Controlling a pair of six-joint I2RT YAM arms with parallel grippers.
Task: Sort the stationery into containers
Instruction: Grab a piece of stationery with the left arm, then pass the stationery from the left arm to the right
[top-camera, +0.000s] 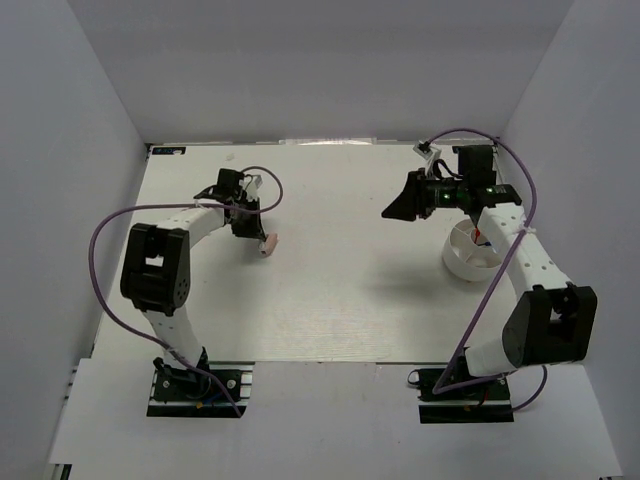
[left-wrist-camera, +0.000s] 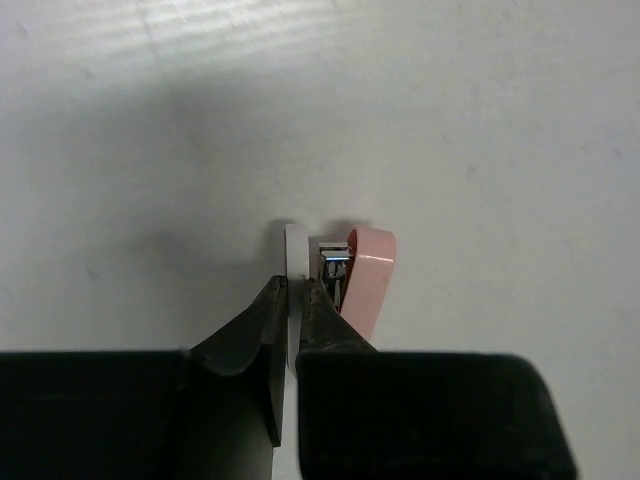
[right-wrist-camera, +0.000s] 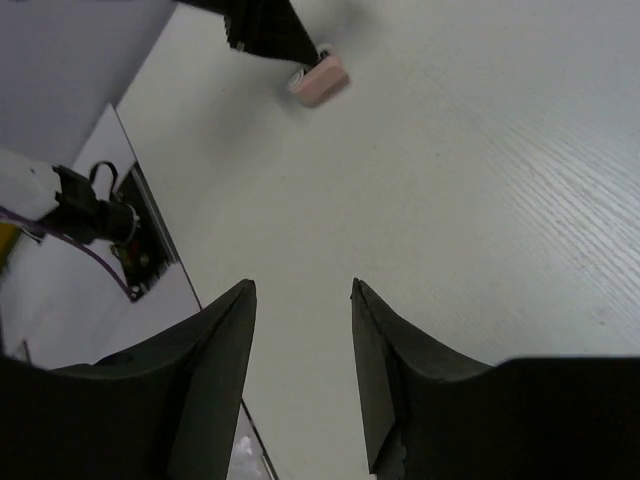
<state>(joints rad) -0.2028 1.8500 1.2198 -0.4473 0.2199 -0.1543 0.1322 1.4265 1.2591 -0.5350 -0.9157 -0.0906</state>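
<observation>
Pink on one side and white on the other, with a bit of bright metal between, the small stationery piece (left-wrist-camera: 365, 280) sits on the left half of the table (top-camera: 330, 290), about midway between the near and far edges. The left gripper (left-wrist-camera: 295, 300) has closed on it. In the left wrist view the two dark fingers pinch its thin white plate, while the pink half sticks out to one side of them. Whether the piece rests on the table or is just clear of it cannot be told.

Well apart from it, on the right half of the table, stands the round white bowl (top-camera: 462, 265), partly hidden under the right arm. A speck of orange-red shows inside, too small to name. The right gripper (right-wrist-camera: 300, 300) hangs above the table, to the left of the bowl, its jaws apart with nothing between them.
</observation>
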